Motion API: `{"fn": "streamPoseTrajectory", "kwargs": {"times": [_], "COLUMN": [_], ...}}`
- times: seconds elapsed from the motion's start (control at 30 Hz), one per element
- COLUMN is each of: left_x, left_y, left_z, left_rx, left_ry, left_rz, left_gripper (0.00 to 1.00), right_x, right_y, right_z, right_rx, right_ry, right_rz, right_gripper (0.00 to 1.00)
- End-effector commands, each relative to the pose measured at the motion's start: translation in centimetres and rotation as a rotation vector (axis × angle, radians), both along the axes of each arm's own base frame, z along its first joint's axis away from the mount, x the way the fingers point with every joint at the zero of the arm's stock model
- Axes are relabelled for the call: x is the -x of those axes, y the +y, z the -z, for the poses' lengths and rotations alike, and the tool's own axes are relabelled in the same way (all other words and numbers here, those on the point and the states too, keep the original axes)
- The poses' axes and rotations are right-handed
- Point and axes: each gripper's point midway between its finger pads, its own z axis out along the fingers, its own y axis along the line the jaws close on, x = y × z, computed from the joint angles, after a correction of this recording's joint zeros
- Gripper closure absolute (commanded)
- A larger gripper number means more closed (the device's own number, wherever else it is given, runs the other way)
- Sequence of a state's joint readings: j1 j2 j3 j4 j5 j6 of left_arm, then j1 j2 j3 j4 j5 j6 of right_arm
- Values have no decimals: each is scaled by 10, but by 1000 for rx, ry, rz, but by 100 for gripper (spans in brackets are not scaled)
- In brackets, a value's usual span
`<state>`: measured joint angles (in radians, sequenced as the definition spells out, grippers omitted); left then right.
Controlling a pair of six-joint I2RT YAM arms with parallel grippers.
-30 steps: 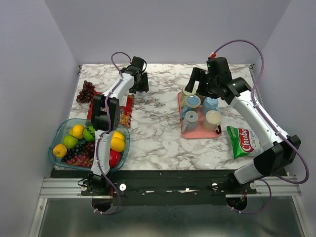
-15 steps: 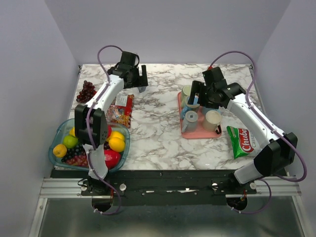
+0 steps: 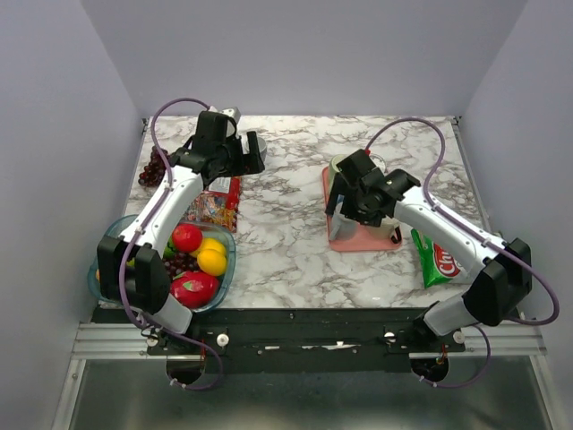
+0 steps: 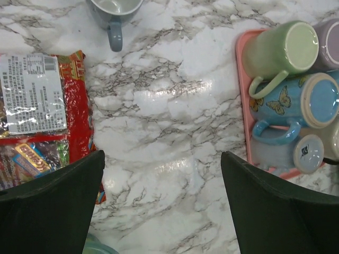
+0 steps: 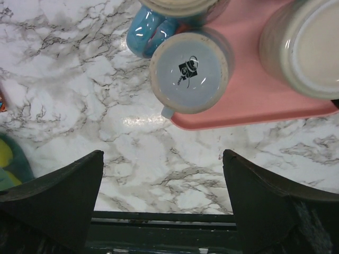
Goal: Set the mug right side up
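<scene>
The right wrist view looks straight down on the pale blue mug (image 5: 189, 72), which stands base up with a small black logo at a corner of the pink tray (image 5: 254, 103). The right gripper (image 5: 163, 159) hangs near it, fingers spread wide and grasping nothing. In the top view that arm hides part of this mug. The left gripper (image 4: 162, 156), likewise released, hovers over the marble table (image 4: 169, 100). Its camera catches 1 upright grey mug (image 4: 114, 10) and a snack packet (image 4: 37, 100).
</scene>
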<state>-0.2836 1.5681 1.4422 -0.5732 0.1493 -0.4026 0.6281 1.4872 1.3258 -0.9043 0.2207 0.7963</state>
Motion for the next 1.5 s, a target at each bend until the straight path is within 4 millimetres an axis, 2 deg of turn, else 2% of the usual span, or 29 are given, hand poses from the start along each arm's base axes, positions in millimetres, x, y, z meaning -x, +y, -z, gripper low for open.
{"fn": "streamPoseTrajectory", "kwargs": {"times": [0.0, 0.17, 0.27, 0.4, 0.43, 0.57, 0.77, 1.0, 1.03, 1.07, 1.2, 1.3, 1.47], "left_x": [25, 41, 50, 57, 58, 60, 61, 62, 62, 62, 62, 62, 63], "left_y": [-5, 1, 2, 6, 7, 10, 11, 9, 9, 9, 9, 10, 11], "left_z": [-16, -11, -12, -19, -19, -20, -15, -9, -8, -8, -6, -4, -1], "left_rx": [48, 45, 57, 53, 51, 36, 34, 37, 39, 38, 37, 35, 33], "left_ry": [-41, -46, -49, -73, -74, -85, -76, -62, -63, -61, -58, -54, -50], "left_rz": [49, 46, 47, 41, 40, 34, 34, 40, 43, 39, 39, 37, 35], "left_gripper": [1, 1, 1, 1, 1, 1, 1, 1, 1, 1, 1, 1, 1], "right_x": [7, 8, -2, -13, -15, -22, -23, -16, -15, -14, -7, -6, -4], "right_y": [-4, -3, -2, -4, -4, -5, -3, -7, -8, -9, -16, -20, -28], "right_z": [24, 58, 69, 71, 72, 73, 82, 89, 90, 91, 97, 96, 91], "right_rx": [41, 118, 165, 215, 224, 248, 245, 264, 266, 268, 282, 286, 315], "right_ry": [26, 53, 49, 28, 22, -2, -3, 19, 21, 24, 28, 19, -6], "right_rz": [192, 307, 358, 387, 387, 362, 325, 319, 319, 318, 323, 329, 331], "right_gripper": [2, 4, 4, 9, 11, 31, 45, 47, 45, 39, 31, 32, 44]}}
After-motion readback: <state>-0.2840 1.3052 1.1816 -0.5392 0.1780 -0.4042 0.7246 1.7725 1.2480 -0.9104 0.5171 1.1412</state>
